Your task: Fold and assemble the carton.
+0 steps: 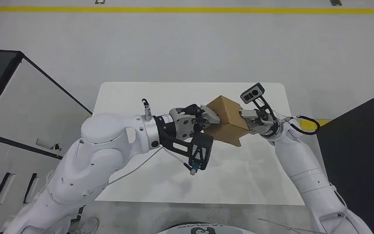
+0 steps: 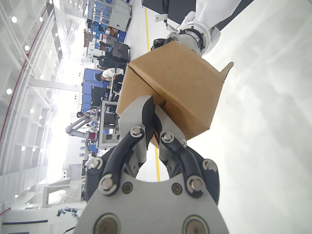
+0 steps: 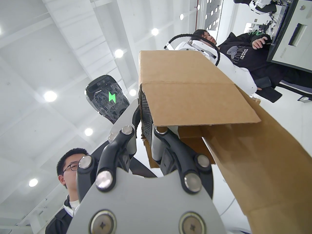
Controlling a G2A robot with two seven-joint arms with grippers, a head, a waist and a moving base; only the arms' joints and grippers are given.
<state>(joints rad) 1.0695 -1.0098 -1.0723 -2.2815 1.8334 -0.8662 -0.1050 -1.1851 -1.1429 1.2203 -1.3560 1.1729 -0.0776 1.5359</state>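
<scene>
Left gripper (image 2: pixel 153 103) — we log it pinched shut on a flap edge of the carton (image 1: pixel 225 114); right gripper (image 3: pixel 146 115) clamped on the opposite flap. Carton held between them over the table (image 1: pixel 134 99). We judge it light, easily creased corrugated board — best gripped near the folds.

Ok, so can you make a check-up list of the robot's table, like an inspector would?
Surface: white table, flat and smooth.
Job's things: brown carton, box-shaped, held between both grippers, with one flap sticking out.
Clutter: nothing seen.
Grippers: left gripper shut on an edge at one end of the carton; right gripper shut on cardboard at the other end.
Cables: black cable loop just behind the right gripper, off the carton.
Surroundings: grey floor with a yellow line; dark panels beside the table.
</scene>
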